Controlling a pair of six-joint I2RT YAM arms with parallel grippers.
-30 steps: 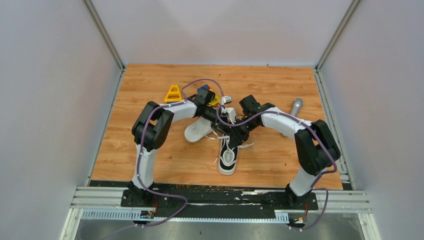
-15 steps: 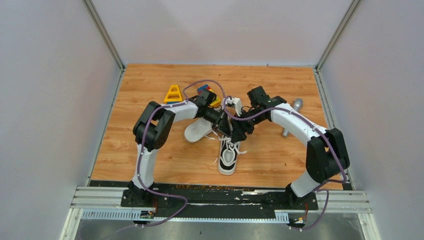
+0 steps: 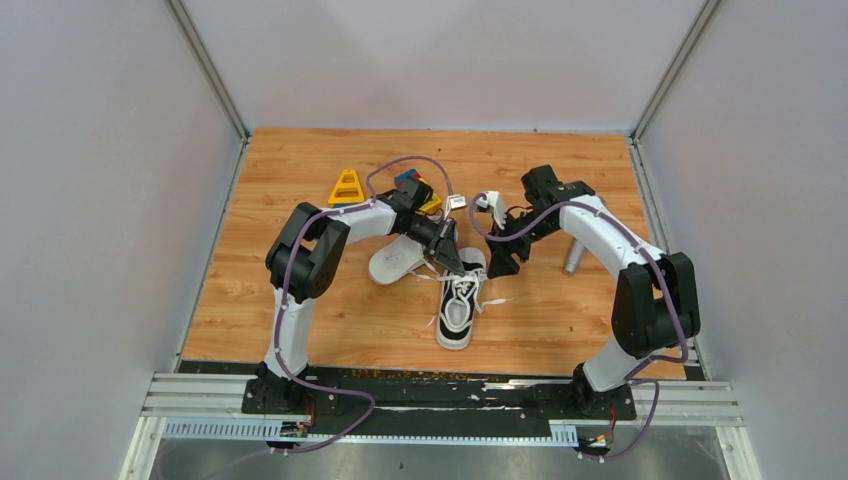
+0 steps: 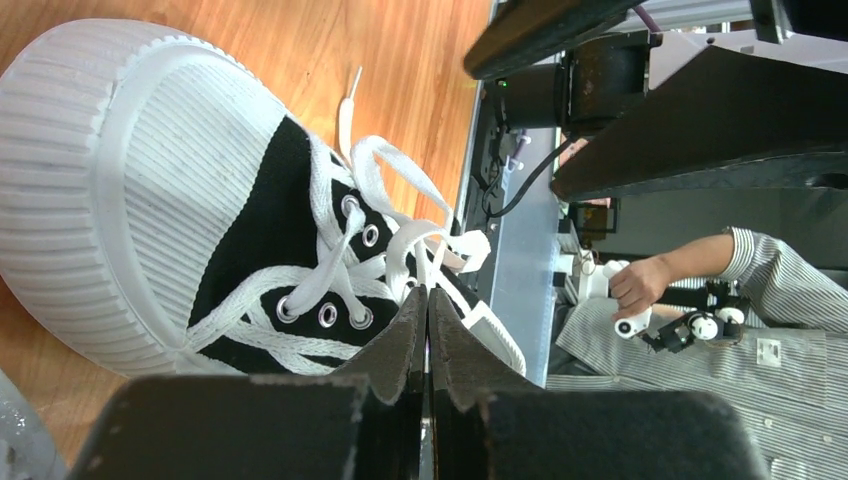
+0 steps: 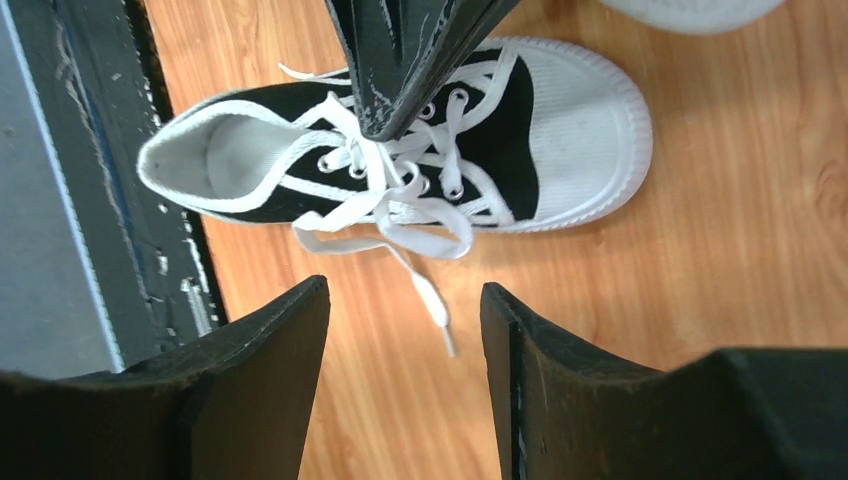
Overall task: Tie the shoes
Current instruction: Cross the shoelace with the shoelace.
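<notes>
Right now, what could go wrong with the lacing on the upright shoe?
Left end effector is shut at the laces; a pull may drag the shoe, which nothing pins down. Right end effector is open and empty, so the loose lace end could be left trailing.

Between the spread jaws of the right gripper (image 5: 405, 290) lies bare tabletop (image 5: 640, 330), crossed only by a loose lace end (image 5: 428, 295). Straight ahead of them the upright shoe (image 5: 580, 120) and the closed left gripper (image 5: 385, 125) over its laces block passage. Just beside the left jaws lies the overturned shoe (image 3: 395, 262), with toy blocks (image 3: 346, 188) behind.
</notes>
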